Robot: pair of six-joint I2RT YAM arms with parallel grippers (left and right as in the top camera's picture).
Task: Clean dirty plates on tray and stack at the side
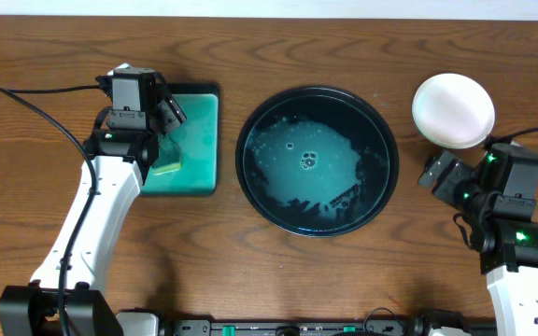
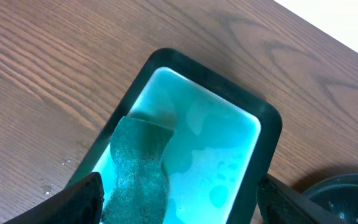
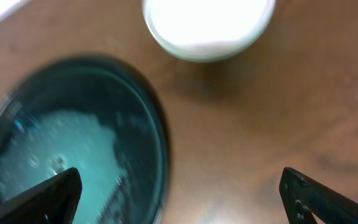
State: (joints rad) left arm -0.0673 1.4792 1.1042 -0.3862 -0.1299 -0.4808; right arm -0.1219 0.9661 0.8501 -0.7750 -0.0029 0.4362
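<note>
Overhead view: the large round dark glossy tray with raised rim [image 1: 318, 90] lies at the centre of the brown wooden tabletop [image 1: 278, 271] and carries no plates, only a thin teal film of liquid with a few bubbles. The small round white plate [image 1: 452, 110] rests on the tabletop in the upper right of the frame, apart from the tray rim. Whether further plates lie under it cannot be determined from above. The dark green rectangular sponge [image 2: 138, 171] lies inside the green rectangular sponge tray [image 1: 204, 140] at the left of the frame. Assessment: cleaning and removal from the tray appear complete. At most, confirmation of the stack and parking of the arms remain. The left gripper [image 1: 162, 117] hangs over the sponge tray; in the left wrist view its fingers [image 2: 82, 202] are spread wide and hold nothing. The right gripper [image 3: 188, 199] sits just below the plate; its fingers [image 3: 48, 199] are likewise spread and empty. Clearances: a narrow strip of bare wood separates the sponge tray from the round tray. The plate lies near the upper right edge of the tabletop, so room is limited there. The lower centre of the frame, between the two arms, offers the widest open area.
</note>
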